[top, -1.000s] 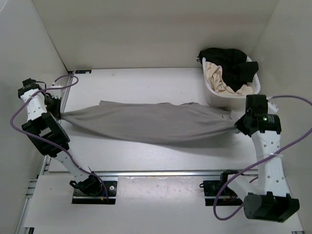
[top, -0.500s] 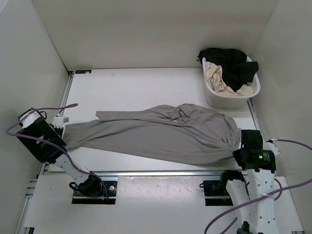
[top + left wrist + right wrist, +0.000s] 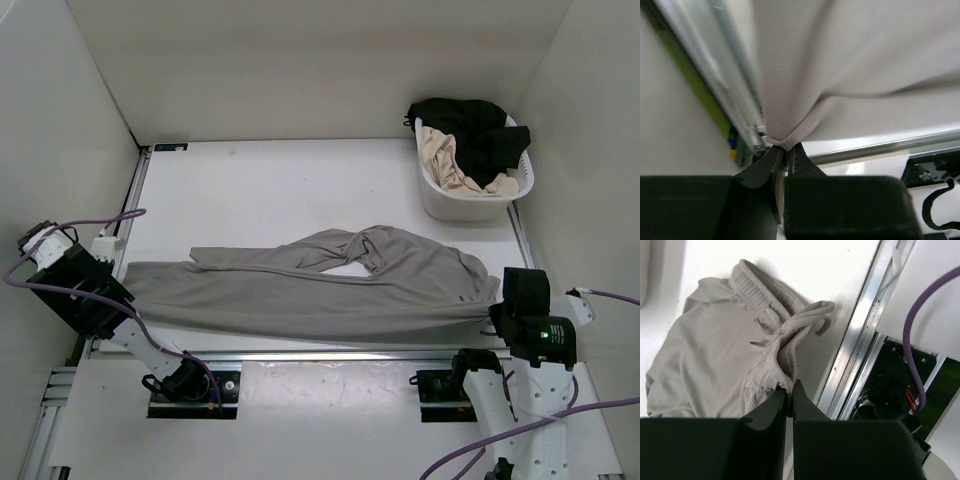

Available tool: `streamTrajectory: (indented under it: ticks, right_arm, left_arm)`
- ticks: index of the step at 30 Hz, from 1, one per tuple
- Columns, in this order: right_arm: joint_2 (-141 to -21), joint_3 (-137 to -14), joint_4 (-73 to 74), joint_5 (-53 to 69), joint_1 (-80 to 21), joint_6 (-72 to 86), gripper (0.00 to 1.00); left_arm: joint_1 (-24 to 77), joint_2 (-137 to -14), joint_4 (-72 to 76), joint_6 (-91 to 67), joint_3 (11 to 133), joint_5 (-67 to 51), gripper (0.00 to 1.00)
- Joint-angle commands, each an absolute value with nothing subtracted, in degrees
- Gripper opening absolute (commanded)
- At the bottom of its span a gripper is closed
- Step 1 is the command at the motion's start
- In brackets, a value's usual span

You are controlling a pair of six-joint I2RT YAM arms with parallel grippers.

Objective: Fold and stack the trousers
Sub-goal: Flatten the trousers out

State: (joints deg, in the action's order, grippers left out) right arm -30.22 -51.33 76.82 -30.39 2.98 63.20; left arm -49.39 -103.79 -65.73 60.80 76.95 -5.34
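Observation:
The grey trousers point(image 3: 320, 290) lie stretched left to right across the near part of the white table, legs to the left, ribbed waistband with drawstring to the right. My left gripper point(image 3: 786, 148) is shut on the leg ends point(image 3: 790, 100) at the table's left edge; in the top view it point(image 3: 122, 283) sits at the cloth's left tip. My right gripper point(image 3: 790, 388) is shut on the ribbed waistband point(image 3: 771, 357) near the front rail; in the top view it point(image 3: 492, 312) is at the cloth's right end. The far leg is bunched near the middle.
A white laundry basket point(image 3: 440, 196) at the back right holds a black garment point(image 3: 470, 125) and a beige garment point(image 3: 445, 160). Aluminium rails run along the table's front point(image 3: 330, 355) and left edges. White walls close in on both sides.
Both grippers have pulled the trousers toward the near edge and lowered them. The cloth went from hanging taut between the arms to lying more on the table and spread wider front to back.

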Motion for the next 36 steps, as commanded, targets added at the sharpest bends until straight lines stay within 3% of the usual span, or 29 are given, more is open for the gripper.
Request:
streamTrajectory:
  ticks: [1, 2, 4, 5, 6, 8, 10, 16, 21, 25, 30, 36]
  right_arm:
    - [-27.6, -49.4, 85.17, -32.7, 3.25, 66.7, 0.05]
    - [-27.08, -48.7, 85.17, -32.7, 3.25, 67.84, 0.08]
    - [-26.54, -48.17, 85.17, -32.17, 3.25, 68.47, 0.34]
    - [-26.02, -48.16, 85.17, -32.17, 3.25, 69.34, 0.49]
    - [-26.02, -48.16, 85.17, -32.17, 3.25, 70.04, 0.7]
    - [-26.02, -48.69, 85.17, -33.04, 3.25, 70.05, 0.76]
    - [-26.54, -50.53, 85.17, -34.45, 3.25, 70.05, 0.79]
    - [-36.45, -55.2, 79.49, -36.57, 3.25, 60.23, 0.79]
    - [-43.4, -52.39, 66.03, -27.79, 3.25, 50.81, 0.78]
    - [-51.56, -47.4, 57.14, -19.87, 3.25, 49.57, 0.75]
    - [-59.58, -40.89, 50.54, -17.84, 3.25, 52.64, 0.75]
    - [-63.28, -37.44, 45.35, -18.98, 3.25, 54.58, 0.74]
  left_arm:
    - [-50.01, -102.92, -65.22, 62.92, 73.75, -4.75, 0.18]
    - [-50.01, -102.4, -65.21, 62.93, 73.04, -4.75, 0.2]
    - [-50.01, -101.78, -65.21, 62.93, 71.81, -4.75, 0.28]
    - [-50.01, -101.78, -65.21, 62.93, 71.81, -4.14, 0.42]
    - [-50.01, -101.78, -65.21, 62.93, 71.28, -4.13, 0.47]
    - [-50.01, -101.78, -65.21, 62.93, 71.28, -3.6, 0.53]
    - [-50.01, -101.16, -65.21, 62.93, 71.8, -3.6, 0.58]
    - [-46.16, -98.62, -67.06, 64.51, 75.5, -10.63, 0.59]
    - [-37.28, -99.32, -67.06, 59.43, 80.58, -17.47, 0.67]
    - [-29.81, -101.33, -64.7, 51.97, 86.39, -25.38, 0.67]
    - [-13.74, -106.95, -58.38, 45.89, 87.71, -19.26, 0.72]
    - [-9.15, -115.48, -54.76, 42.71, 88.33, -12.58, 0.72]
